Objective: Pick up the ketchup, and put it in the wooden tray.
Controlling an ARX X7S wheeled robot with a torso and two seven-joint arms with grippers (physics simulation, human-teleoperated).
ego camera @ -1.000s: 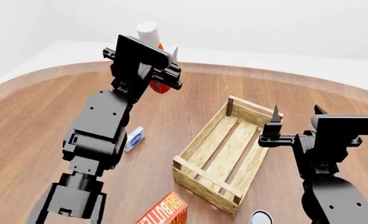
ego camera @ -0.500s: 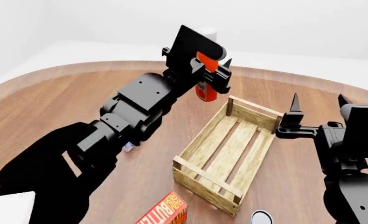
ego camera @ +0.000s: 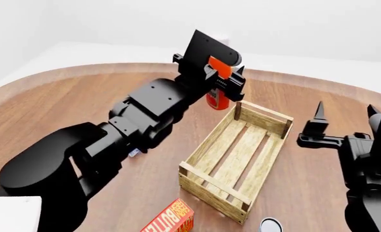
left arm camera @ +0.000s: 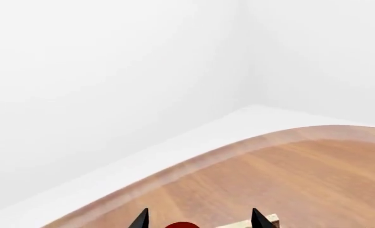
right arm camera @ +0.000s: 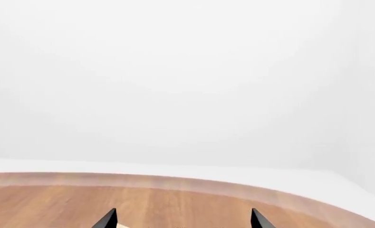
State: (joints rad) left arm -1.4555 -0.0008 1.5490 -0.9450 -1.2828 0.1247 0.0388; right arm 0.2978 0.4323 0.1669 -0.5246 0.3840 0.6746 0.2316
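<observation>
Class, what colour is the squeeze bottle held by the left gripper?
Orange-red plastic squeeze bottle; head view shows it best.

Your left gripper (ego camera: 226, 79) covers most of the ketchup (ego camera: 217, 99) in the head view; its cap is visible above the gripper. In the left wrist view you see only a red sliver of the ketchup at the edge, between two fingertips (left arm camera: 139, 219), and one corner of the tray (left arm camera: 260, 222). The butter box (ego camera: 171, 218) and a round can (ego camera: 271, 225) are cut off at the head view's edge. The blue-and-white packet (ego camera: 134, 152) is almost wholly behind your left arm. The right wrist view shows just two fingertips (right arm camera: 255, 219) of the right gripper (ego camera: 345, 118).
</observation>
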